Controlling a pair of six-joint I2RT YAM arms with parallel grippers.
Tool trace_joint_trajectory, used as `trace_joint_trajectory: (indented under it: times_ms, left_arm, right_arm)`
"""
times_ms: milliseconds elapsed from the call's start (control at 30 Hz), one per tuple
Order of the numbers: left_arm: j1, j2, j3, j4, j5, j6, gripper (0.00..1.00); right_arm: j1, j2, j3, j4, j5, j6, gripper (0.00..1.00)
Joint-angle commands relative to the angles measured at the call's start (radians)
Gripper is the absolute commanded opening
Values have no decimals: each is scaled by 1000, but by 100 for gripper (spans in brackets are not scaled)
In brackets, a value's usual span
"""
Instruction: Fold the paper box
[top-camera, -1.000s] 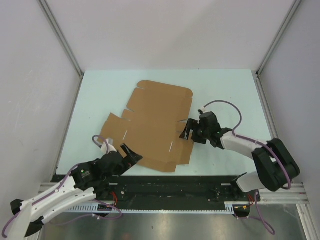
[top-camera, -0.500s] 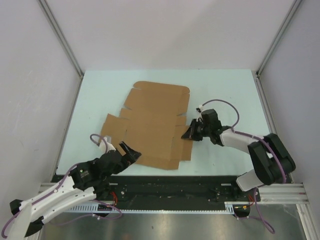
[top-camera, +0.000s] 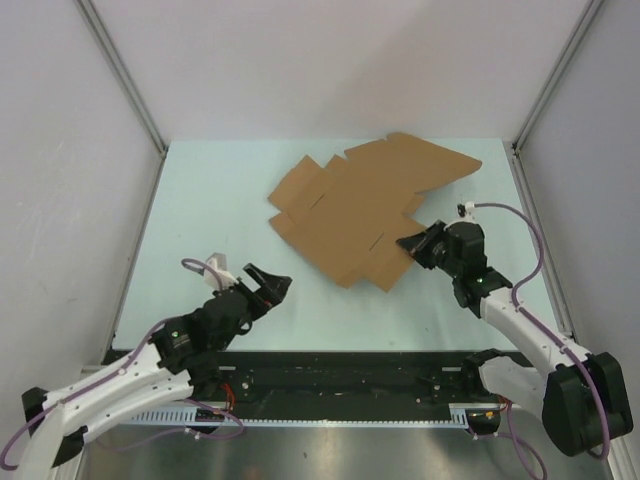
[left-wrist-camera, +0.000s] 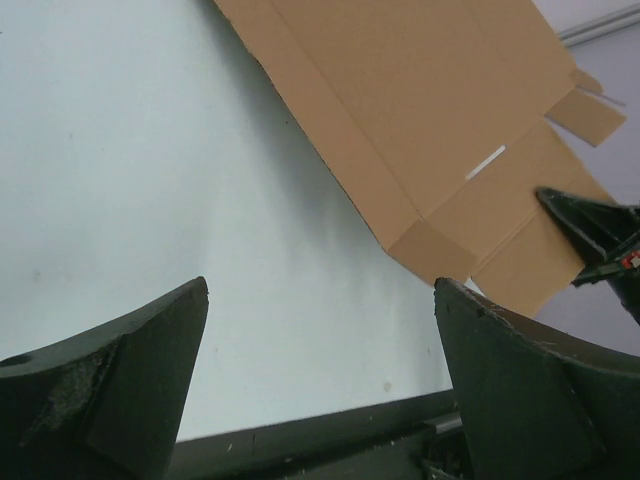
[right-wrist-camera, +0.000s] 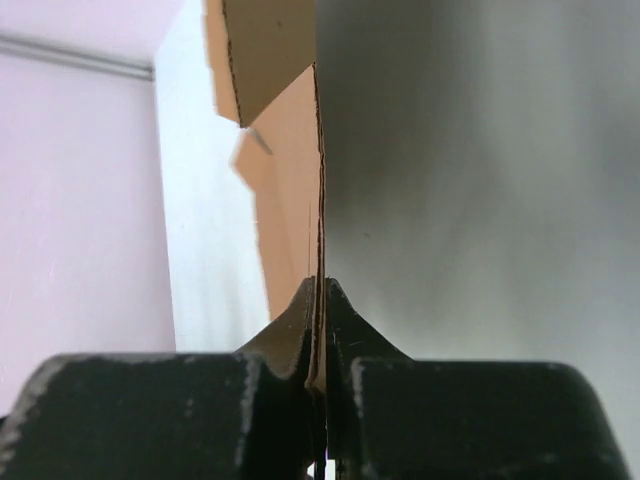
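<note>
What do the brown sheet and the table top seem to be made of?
The paper box: thin brown cardboard, matte, with creases and slits; its raw edge shows in the right wrist view. The table: smooth, pale green, perhaps laminate or painted board.

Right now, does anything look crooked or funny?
Yes: the paper box, an unfolded flat sheet, is held up skewed over the table, its edges diagonal to the table's sides. The right gripper is pinching one flap. No tears or spills show.
</note>
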Motion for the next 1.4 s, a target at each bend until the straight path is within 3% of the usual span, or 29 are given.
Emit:
trace_joint_trajectory:
  times_ms: [0,167,200,267,300,400,500,767,933,1033,1133,1167,1200,1267,1333,1367]
  left_arm:
    - [4,153,-68,371,12,44,100]
    - [41,461,-79,579,144,-6,100]
    - [43,498,-68,588,176,-17,100]
    - [43,588,-51,593,196,-57,100]
    - [44,607,-54,622,208,-71,100]
    - [46,655,-103,714,212,-127,100]
    - [44,679,-142,775,195,-166,100]
    - [88,837,-171,913,173,-192,92]
    - [154,1009,-197,1145,228,-219,84]
    - [182,1110,-189,1269,259,-213,75]
    - [207,1178,-182,1398,316,-155,44]
    - [216,1186,-180,1445,346,-132,28]
    - [236,1181,-174,1447,375,-106,20]
    - [256,1134,-137,1398,467,-14,8]
    - [273,996,-52,1189,518,132,2]
    - [276,942,-9,989,524,197,0]
  right_arm:
    - [32,-23,-81,-8,82,170,0]
    - [133,-61,-124,-129,206,181,3]
    - [137,-68,-127,-149,215,172,18]
    - [137,-101,-131,-199,229,141,37]
    - [138,-114,-133,-213,234,129,56]
    - [130,-163,-130,-279,237,86,74]
    - [123,-207,-125,-339,246,43,80]
    - [132,-327,-64,-517,275,-57,81]
    - [164,-411,34,-620,301,-113,81]
    - [202,-443,71,-663,324,-129,80]
    - [226,-476,108,-690,341,-149,79]
    - [230,-483,126,-700,349,-158,79]
    - [233,-486,138,-713,358,-167,79]
    - [232,-486,161,-727,370,-187,79]
    - [235,-485,209,-740,390,-230,79]
    - [235,-483,230,-743,396,-247,79]
